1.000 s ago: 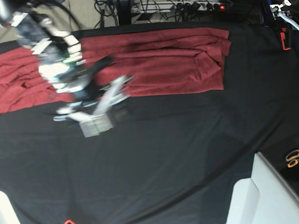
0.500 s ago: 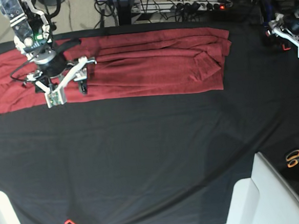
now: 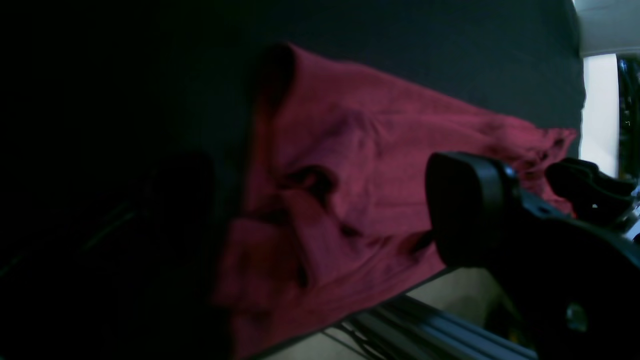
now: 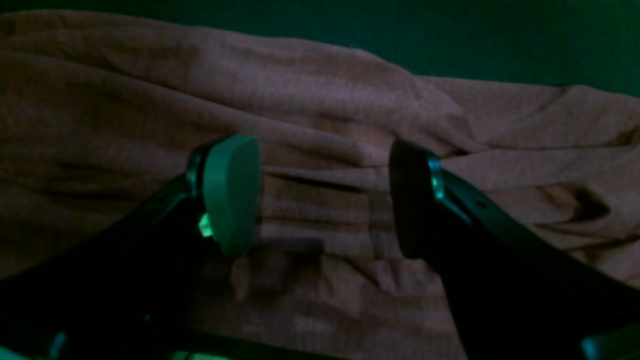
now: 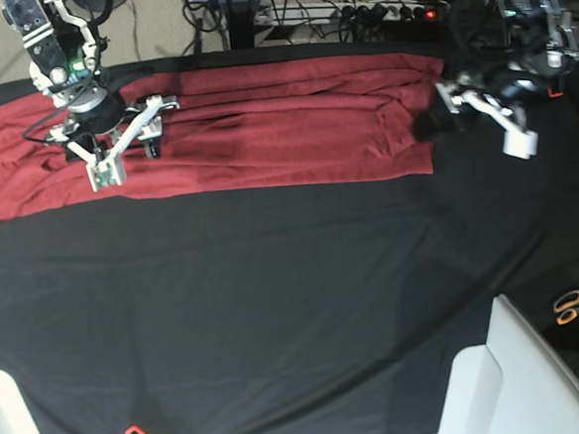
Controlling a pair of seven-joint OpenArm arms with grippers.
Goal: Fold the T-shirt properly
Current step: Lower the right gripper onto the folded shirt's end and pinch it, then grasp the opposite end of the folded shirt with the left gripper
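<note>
The T-shirt [image 5: 283, 128] is a maroon cloth spread in a long, wrinkled band across the back of the black table cloth [image 5: 276, 307]. My right gripper [image 5: 126, 159] hovers over the shirt's left part, open. In the right wrist view the right gripper [image 4: 320, 200] has its two fingers wide apart above the rumpled T-shirt [image 4: 325, 100], with nothing between them. My left gripper [image 5: 472, 133] is at the shirt's right end, open. The left wrist view shows the T-shirt's folded end [image 3: 350, 200] between one sharp finger [image 3: 465, 210] and a dark blurred one.
Orange-handled scissors [image 5: 574, 304] lie at the right edge. A white panel [image 5: 510, 380] stands at the front right corner. An orange clamp [image 5: 136, 432] grips the front edge. Cables and a power strip [image 5: 355, 14] run behind the table.
My right gripper has swung back from the bare black cloth to above the shirt's left part. My left arm has come in from the right edge to the shirt's right end.
</note>
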